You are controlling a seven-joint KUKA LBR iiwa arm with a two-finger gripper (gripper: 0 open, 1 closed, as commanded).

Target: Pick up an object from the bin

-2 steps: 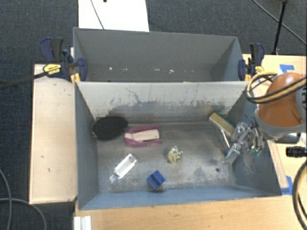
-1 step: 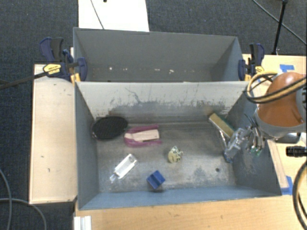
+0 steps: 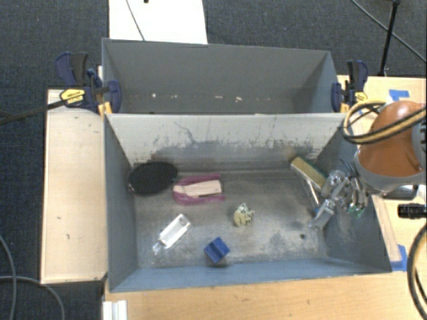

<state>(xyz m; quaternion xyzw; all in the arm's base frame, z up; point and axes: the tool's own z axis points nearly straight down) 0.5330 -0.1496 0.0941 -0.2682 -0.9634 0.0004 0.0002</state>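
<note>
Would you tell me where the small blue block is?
In the camera view the blue block lies by the bin's front wall, between the clear plastic piece and the pale trinket.

1 cam above bin (image 3: 220,145), tilted, mid-range.

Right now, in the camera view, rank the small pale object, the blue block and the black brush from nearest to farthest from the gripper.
1. small pale object, mid-bin, nearest the gripper
2. blue block, by the front wall
3. black brush, far left
</note>
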